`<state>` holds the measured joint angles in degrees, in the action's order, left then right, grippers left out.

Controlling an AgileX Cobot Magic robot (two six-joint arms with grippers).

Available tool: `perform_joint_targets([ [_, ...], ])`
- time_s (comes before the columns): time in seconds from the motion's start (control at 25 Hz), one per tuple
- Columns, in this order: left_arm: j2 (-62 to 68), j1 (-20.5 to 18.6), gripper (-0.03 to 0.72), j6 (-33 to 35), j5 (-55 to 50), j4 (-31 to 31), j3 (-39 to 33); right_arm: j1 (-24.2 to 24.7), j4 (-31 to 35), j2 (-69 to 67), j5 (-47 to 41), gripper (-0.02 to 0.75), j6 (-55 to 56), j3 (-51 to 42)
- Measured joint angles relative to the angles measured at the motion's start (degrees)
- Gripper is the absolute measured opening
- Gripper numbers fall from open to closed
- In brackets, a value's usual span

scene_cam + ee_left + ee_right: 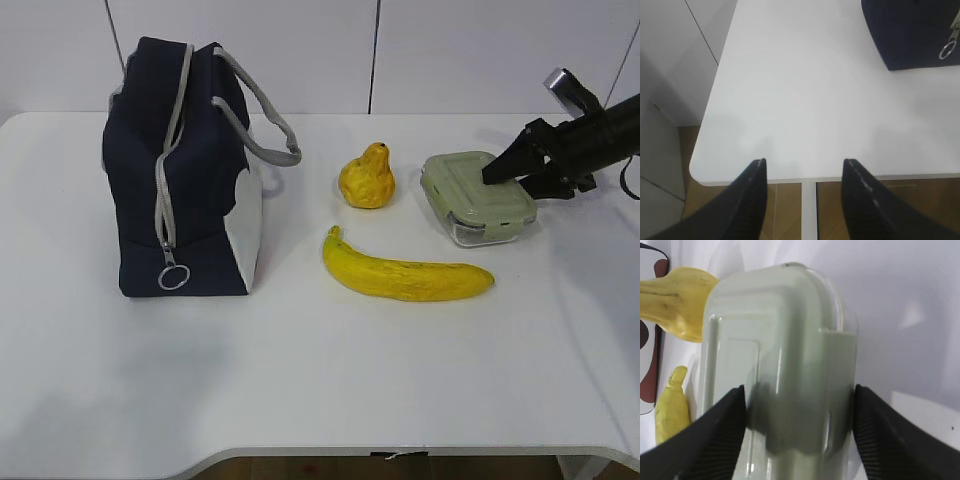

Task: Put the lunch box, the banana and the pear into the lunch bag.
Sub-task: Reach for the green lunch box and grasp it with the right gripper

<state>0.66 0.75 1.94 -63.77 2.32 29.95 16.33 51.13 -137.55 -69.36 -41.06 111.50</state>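
Table [300, 380] — white, fills most of the exterior view; holds all four items.

Lunch bag [185, 170] — navy, upright at the left of the frame, grey zipper running down its near end to a ring pull [173, 277], grey handles on top, white side panel facing right. Its lower corner and the ring also show at the upper right of the left wrist view.

Pear [367, 177] — golden yellow, centre of the frame, right of the bag and apart from it.

Banana [405, 272] — lies on its side below the pear, stem end toward the left, tip pointing right, just below the lunch box.

Lunch box [477, 197] — clear body, pale green lid, resting flat on the table at centre right, just beside the pear.

Right gripper [518, 170] — reaches in from the right edge of the frame, over the right half of the lid. In the right wrist view its two dark fingers [715, 430] stand apart with only part of the box between them; whether they press the walls cannot be told.

Left gripper [804, 172] — jaws apart, nothing between them; hangs over the bare near-left table edge, well away from the bag.
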Motion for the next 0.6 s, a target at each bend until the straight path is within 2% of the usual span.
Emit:
perform_joint_targets([
  [0.6, 0.00, 0.00, 0.362, 0.00, 0.00, 0.00, 0.00, 0.00, 1.26, -0.09, -0.14, 0.439, 0.46, 0.00],
])
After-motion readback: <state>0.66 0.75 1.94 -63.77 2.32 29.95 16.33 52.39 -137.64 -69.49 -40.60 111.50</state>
